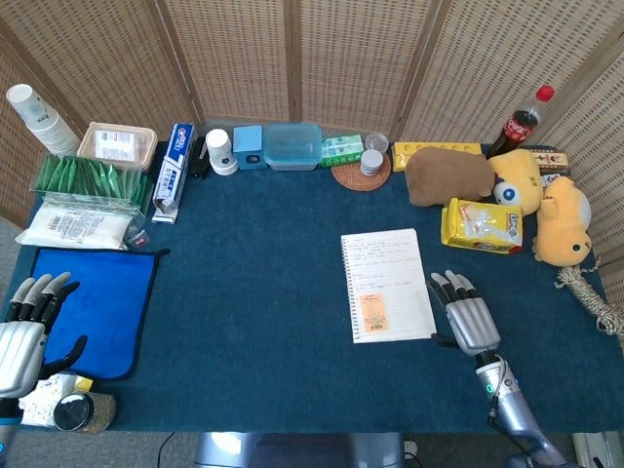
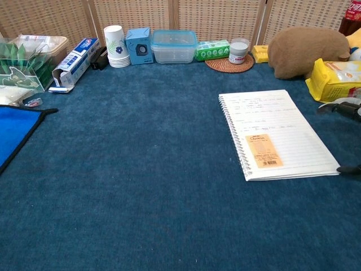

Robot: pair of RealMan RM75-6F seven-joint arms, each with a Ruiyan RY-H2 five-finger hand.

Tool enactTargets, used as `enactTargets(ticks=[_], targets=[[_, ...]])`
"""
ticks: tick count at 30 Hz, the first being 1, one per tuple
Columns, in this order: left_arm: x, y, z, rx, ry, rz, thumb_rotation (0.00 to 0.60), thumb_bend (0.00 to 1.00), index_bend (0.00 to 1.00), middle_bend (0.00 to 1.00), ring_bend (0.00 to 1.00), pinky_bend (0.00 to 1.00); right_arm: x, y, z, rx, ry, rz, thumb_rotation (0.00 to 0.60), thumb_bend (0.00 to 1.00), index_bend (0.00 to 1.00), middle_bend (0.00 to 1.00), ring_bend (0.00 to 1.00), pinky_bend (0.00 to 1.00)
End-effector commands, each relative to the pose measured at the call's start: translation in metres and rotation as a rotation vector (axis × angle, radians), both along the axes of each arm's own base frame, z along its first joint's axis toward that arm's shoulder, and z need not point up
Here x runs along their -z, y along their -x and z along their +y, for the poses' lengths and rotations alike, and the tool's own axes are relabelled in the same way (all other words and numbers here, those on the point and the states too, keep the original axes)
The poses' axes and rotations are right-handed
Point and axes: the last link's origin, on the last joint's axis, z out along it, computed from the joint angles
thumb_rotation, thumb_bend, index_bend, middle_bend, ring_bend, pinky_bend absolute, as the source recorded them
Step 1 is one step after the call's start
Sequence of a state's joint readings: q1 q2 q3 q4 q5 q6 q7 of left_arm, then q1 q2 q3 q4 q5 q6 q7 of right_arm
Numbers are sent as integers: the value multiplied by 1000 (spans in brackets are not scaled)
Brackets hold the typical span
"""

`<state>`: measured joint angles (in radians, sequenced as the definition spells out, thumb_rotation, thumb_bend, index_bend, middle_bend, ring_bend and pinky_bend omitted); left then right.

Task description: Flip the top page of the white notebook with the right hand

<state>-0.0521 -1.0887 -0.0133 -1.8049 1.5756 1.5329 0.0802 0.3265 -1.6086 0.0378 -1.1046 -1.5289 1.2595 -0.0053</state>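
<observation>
The white spiral notebook lies flat on the blue table cloth, its lined top page bearing handwriting and an orange sticker; the chest view shows the notebook too. My right hand hovers just right of the notebook's lower right corner, fingers spread and holding nothing. Only its dark fingertips show at the chest view's right edge. My left hand stays open at the table's front left, over the edge of a blue cloth mat.
A yellow snack bag, brown plush, yellow plush toys and a cola bottle crowd the right back. Boxes, cups and a plastic container line the far edge. A rope lies at the right.
</observation>
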Motion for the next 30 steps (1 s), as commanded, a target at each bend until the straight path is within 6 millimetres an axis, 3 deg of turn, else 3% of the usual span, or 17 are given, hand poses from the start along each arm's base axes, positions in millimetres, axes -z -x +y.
enactTargets(ticks=[1,16,30], targets=[[0,0,0,1,-2,0,600,307,257,112,55,0,-2,1,1,-1,4,3,600,152,129,152,54,123],[0,-1,0,2,-3,0,600,308,255,111,54,0,0,8,-1,8,-9,20,600,152,126,151,53,122],[-3,1,-5,-4,-17,-1,600,308,255,110,55,0,5,-7,-10,-33,-1,3,600,148,124,151,54,123]])
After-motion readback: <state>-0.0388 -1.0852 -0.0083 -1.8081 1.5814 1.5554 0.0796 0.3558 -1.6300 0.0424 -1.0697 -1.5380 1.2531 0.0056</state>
